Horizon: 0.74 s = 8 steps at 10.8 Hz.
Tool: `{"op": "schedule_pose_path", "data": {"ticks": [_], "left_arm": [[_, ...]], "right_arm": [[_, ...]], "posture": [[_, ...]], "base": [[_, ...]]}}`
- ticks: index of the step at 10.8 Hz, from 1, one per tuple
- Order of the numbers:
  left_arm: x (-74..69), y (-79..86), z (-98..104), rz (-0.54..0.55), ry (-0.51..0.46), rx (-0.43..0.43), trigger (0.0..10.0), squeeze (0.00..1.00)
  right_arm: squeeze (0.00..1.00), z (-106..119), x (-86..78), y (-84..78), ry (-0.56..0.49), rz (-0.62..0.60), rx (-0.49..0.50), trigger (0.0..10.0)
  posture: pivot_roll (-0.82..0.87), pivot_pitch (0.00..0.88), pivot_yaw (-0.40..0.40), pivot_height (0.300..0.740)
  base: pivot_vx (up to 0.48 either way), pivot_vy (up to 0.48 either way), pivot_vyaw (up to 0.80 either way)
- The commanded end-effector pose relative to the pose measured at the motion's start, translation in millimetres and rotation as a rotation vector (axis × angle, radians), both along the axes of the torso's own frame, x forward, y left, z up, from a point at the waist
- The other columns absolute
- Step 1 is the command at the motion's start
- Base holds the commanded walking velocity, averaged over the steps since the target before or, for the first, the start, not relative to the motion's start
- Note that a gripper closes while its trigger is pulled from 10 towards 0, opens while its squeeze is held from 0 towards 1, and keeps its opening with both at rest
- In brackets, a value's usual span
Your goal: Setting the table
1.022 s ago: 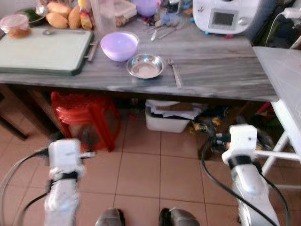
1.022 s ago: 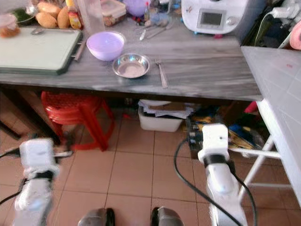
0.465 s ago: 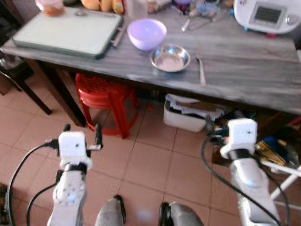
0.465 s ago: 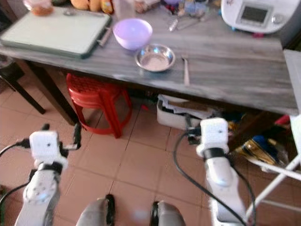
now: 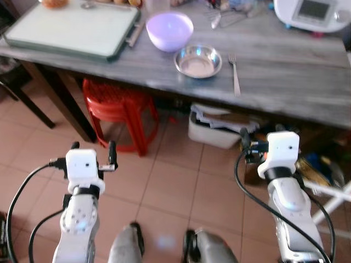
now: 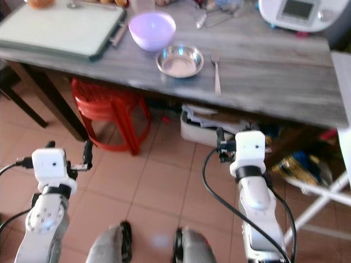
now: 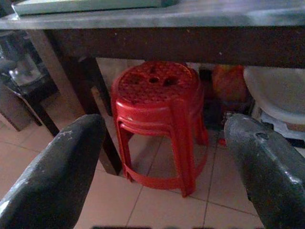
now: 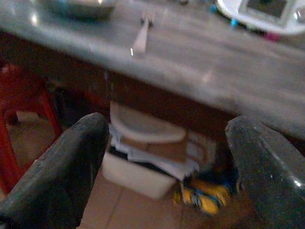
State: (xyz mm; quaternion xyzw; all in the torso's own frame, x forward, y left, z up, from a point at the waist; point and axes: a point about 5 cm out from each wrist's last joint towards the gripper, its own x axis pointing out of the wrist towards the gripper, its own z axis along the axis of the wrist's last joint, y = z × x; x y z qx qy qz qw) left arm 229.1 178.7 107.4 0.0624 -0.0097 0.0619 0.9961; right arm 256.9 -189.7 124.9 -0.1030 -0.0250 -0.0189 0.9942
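the robot stands back from the grey table [image 5: 285,76], both arms held low over the tiled floor, nowhere near the top. the left gripper [image 7: 162,176] is spread wide with nothing between its fingers, pointing under the table edge at the red stool [image 7: 157,114]. the right gripper [image 8: 167,176] is just as wide and just as empty, aimed at the table edge and the white bin [image 8: 143,162] tucked beneath it. i'd guess the arms sit like this because it is walking or lining itself up, not reaching.

the setting itself looks partly laid. a steel bowl [image 5: 198,60] sits near the front edge, with a fork [image 5: 235,74] lying just beside it on the robot's right, prongs pointing away from the robot, the way a place is set for someone. a purple bowl [image 5: 169,30] stands just behind the steel one, toward the left, almost touching it. further left a green tray [image 5: 71,30] takes up the corner of the table, and a white appliance [image 5: 312,13] sits at the far right. more cutlery [image 5: 222,16] lies in a blurred clutter along the back, too unclear to sort.

my read is that more pieces are meant to come from that back row. to get them the robot must close in first, since from here neither arm could reach the top, and the stool and bin crowd the space where its feet would go.
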Motion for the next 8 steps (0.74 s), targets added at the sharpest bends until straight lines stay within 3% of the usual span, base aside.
{"op": "schedule_pose_path", "data": {"ticks": [1,5,8], "left_arm": [[-2.9,2.9,-4.6,0.013,0.027,0.005,10.0,0.00],[0.8,1.2,-3.5,0.013,0.019,0.000,10.0,0.00],[17.3,-11.1,-2.1,-0.024,-0.017,-0.034,10.0,0.00]], "right_arm": [[0.00,-4.7,-1.9,-2.5,0.022,-0.022,-0.008,10.0],[0.00,-1.1,12.1,-3.2,0.016,-0.081,-0.051,10.0],[0.00,-3.6,16.4,7.0,-0.009,-0.022,-0.002,10.0]], "posture": [[0.00,0.206,-0.037,0.740],[0.00,0.191,-0.034,0.740],[0.00,0.120,-0.032,0.740]], "base": [[-0.322,0.000,0.00],[-0.322,0.000,0.00],[0.000,0.000,0.00]]}}
